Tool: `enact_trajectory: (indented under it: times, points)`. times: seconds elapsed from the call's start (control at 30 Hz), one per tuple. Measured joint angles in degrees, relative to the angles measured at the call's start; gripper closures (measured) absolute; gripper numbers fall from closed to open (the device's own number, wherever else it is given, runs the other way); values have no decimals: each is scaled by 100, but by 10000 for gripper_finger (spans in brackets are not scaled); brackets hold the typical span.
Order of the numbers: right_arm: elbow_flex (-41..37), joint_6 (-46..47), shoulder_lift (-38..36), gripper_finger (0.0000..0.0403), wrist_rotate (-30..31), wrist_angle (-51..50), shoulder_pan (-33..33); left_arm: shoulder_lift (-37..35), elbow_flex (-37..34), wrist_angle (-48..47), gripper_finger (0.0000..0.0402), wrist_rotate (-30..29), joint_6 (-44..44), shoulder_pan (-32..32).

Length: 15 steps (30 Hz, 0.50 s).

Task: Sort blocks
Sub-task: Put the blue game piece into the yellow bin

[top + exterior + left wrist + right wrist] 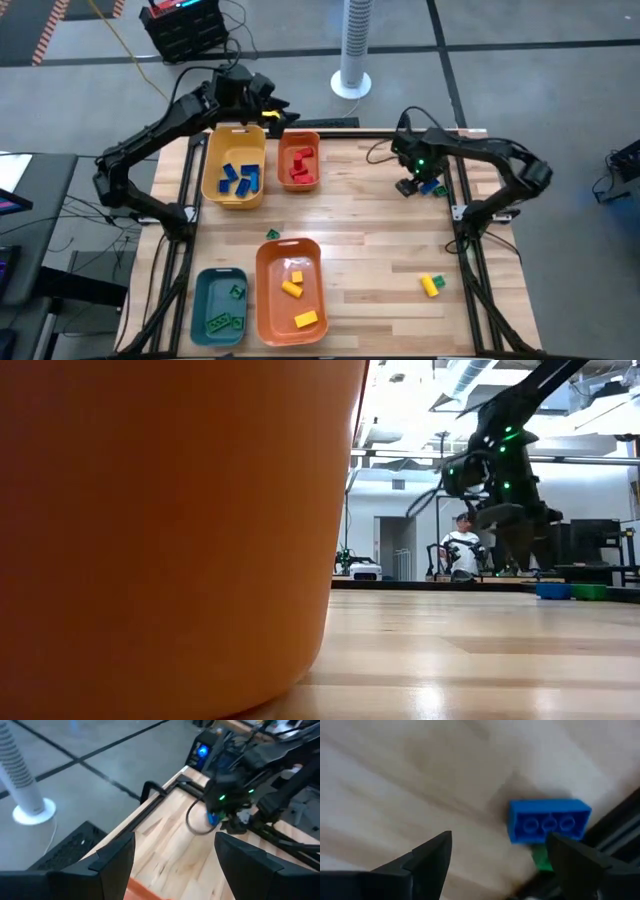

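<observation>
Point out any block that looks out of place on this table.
A green block lies on the bare wood beside the rim of the orange bin holding yellow blocks, not in the teal bin with the other greens. It looks dropped or missed.

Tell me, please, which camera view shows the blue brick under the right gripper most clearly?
The right wrist view: the blue brick lies on the wood right of the middle of the picture, hollow underside visible, a green brick beside it. The high view shows only a blue speck under the right gripper. The low view shows it far off; the left wrist view, a bit.
</observation>
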Motion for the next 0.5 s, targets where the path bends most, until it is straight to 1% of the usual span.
enact_trajectory:
  times: [0.07, 0.13, 0.27, 0.33, 0.43, 0.5]
  points:
    - [91, -287, 181, 71, 96, -250, 9, 0, 0, 98, 135, 102, 47, 31]
    - [141, -596, 338, 71, 316, -411, 19, 0, 0, 129, 135, 111, 153, 50]
    - [232, -1363, 650, 72, 1033, -685, 104, 0, 0, 67, 135, 109, 420, 54]
    - [234, -1912, 785, 73, 1315, -743, 181, 0, 0, 26, 135, 122, 516, 52]
    - [234, -2725, 988, 73, 1394, -697, 294, 0, 0, 8, 135, 126, 621, 52]
    - [234, -3031, 1127, 74, 1508, -866, 422, 0, 0, 7, 135, 179, 659, 52]
